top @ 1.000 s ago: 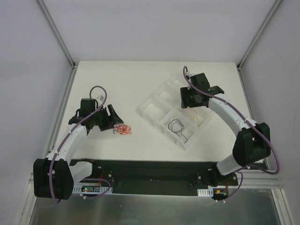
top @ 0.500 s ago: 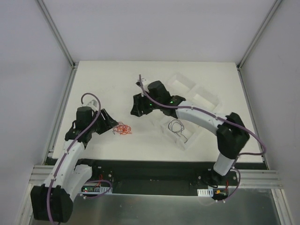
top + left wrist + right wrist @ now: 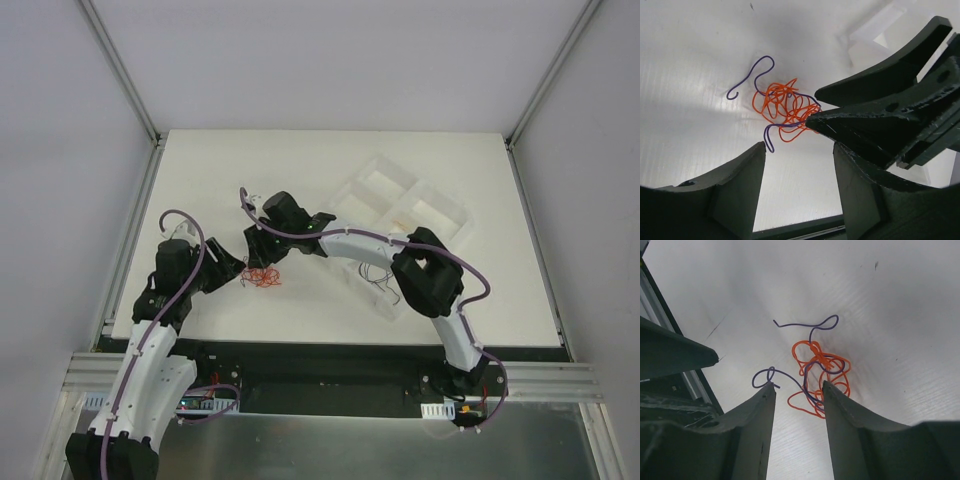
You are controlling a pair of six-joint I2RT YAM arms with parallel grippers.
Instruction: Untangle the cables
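A small tangle of orange and purple cables (image 3: 264,276) lies on the white table left of centre. It shows clearly in the left wrist view (image 3: 787,107) and in the right wrist view (image 3: 820,369). My left gripper (image 3: 236,270) is open and empty just left of the tangle, its jaws short of it (image 3: 799,147). My right gripper (image 3: 261,256) is open just above and behind the tangle. Its fingertips (image 3: 798,385) straddle the tangle's near edge, and a purple strand runs between them. A thin dark cable (image 3: 378,270) lies in a tray compartment.
A clear compartment tray (image 3: 410,200) sits right of centre, partly under my right arm (image 3: 370,245). My right gripper's fingers (image 3: 880,112) crowd the right of the left wrist view. The table's black front edge (image 3: 320,350) runs in front of both grippers.
My right arm has swung from over the tray leftward across the table to the tangle. My left gripper has drawn back a little toward the near left.
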